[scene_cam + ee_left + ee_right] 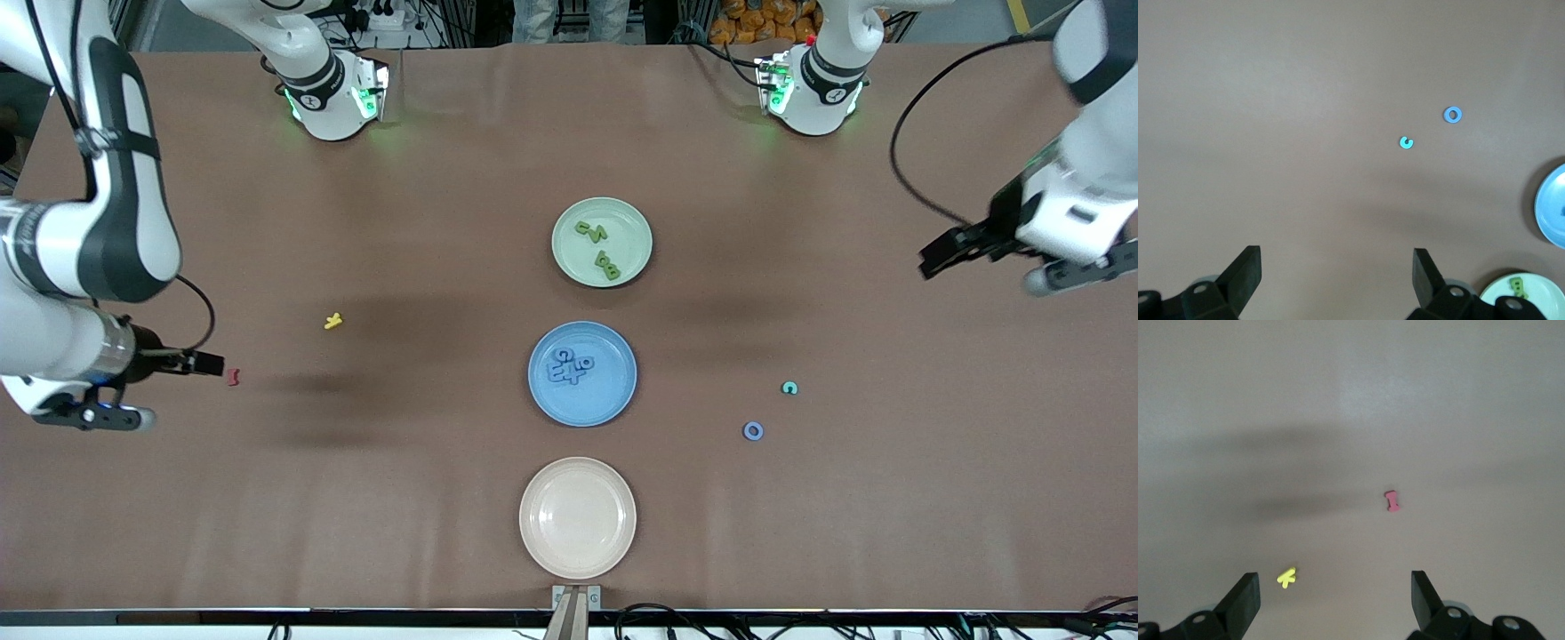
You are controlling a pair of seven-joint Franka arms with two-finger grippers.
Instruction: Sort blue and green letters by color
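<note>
On the brown counter (356, 498), a small blue ring letter (753, 431) lies loose at four o'clock of the round blue plate (622, 391). A teal-green C letter (789, 388) lies just beside it, a little farther. Blue letters (571, 365) lie in the blue plate, green letters (598, 250) in the round green plate (569, 258) at twelve o'clock. The left gripper (1337, 270) and the right gripper (1335, 590) hang wide open and empty.

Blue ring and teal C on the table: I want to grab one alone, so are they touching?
Apart. The front view shows bare table between the blue ring and the teal C; the left wrist view shows the same gap.

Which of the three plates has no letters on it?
The pale pink plate, the one nearest the front camera, holds nothing. The blue plate holds blue letters, and the green plate holds green letters.
</note>
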